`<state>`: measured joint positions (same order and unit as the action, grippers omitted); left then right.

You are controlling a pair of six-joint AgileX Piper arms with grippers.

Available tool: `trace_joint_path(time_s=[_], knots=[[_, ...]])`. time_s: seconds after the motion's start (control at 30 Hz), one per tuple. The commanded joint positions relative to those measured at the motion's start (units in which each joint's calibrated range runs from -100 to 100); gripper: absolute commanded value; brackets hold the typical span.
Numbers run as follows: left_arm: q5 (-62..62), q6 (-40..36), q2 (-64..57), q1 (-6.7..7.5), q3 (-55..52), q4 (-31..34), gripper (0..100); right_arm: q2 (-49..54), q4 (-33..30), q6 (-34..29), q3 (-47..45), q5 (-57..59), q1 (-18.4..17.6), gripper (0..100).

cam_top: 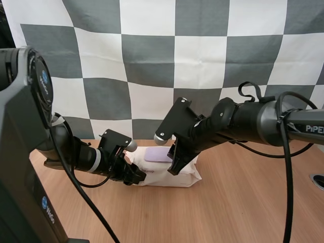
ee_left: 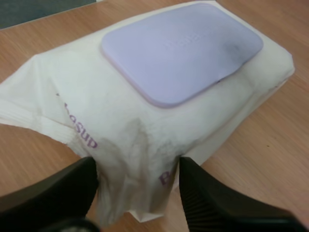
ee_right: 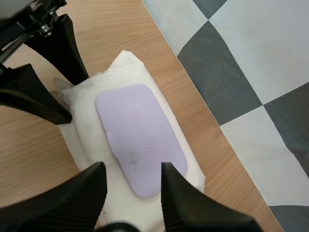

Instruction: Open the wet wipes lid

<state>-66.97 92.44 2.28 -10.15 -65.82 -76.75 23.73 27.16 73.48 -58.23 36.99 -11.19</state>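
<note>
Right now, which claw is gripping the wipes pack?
The left claw: it pinches the pack by its crumpled end. The right claw stands open by the lid.

Your high view looks forward and down from behind; both wrist views closely share the soft white lilac-lidded wipes pack [ee_left: 120,130].

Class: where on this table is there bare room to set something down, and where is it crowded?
Bare wood lies between the wipes pack and the near edge of the table, and right of the pack beneath the right arm. Crowded: the pack itself, left claw pinching its end, open right claw over its lid.
</note>
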Motion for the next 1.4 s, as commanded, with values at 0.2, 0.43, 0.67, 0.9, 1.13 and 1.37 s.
trace_joint_path(time_s=[0.2, 0.43, 0.67, 0.9, 1.13, 1.37], knots=[[3.0, 0.1, 0.0, 0.0, -0.9, 4.7, 0, -2.9, 0.0, 3.0, 0.0, 5.1, 0.0, 62], [-2.0, -2.5, -0.3, -0.15, -3.6, 12.2, 0, -2.9, 0.0, 3.3, 0.0, 13.5, -0.2, 62], [-5.8, -4.5, -5.0, -0.15, -5.9, 16.3, 0, -2.8, -0.3, 4.1, 0.0, 21.7, -0.2, 62], [-9.2, -9.0, -15.0, -0.15, -6.5, 22.5, 0, -2.8, -0.3, 13.4, 0.0, 23.8, -0.2, 62], [-14.8, -10.5, -22.3, -0.15, -6.5, 23.9, 0, -2.8, 3.5, 20.5, 0.0, 23.5, -0.2, 61], [-13.9, -11.5, -22.6, -0.15, -6.5, 26.1, 0, -2.8, 4.1, 22.3, 0.0, 18.4, -0.2, 51]])
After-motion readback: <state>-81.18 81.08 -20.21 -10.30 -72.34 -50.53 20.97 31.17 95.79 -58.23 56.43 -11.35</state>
